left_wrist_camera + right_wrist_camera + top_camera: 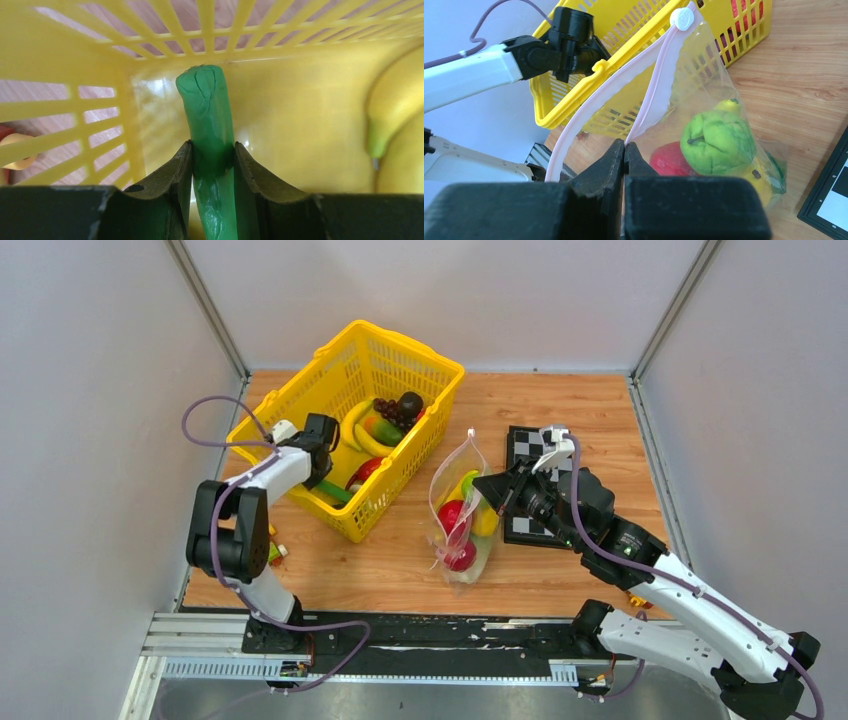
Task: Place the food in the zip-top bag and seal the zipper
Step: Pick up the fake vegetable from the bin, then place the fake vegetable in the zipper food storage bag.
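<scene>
Inside the yellow basket, my left gripper [212, 150] is shut on a green cucumber [207, 110], its jaws pressing the cucumber's sides; the same cucumber [337, 492] lies low in the basket's near corner. The zip-top bag [460, 525] hangs from my right gripper with a green fruit [716, 142], a red fruit [669, 160] and yellow food inside. Its mouth stands open, the two sides of the pink zipper [594, 100] apart, with a white slider [681, 18] at the far end. My right gripper [624, 146] is shut on one side of the zipper, holding that edge up.
The yellow mesh basket [300, 410] holds bananas [362, 435], purple grapes [392, 412] and a red fruit [366, 470]. A chessboard [528, 452] lies under my right arm. Small toy blocks [275, 552] sit by the left arm's base. Grey walls enclose the table.
</scene>
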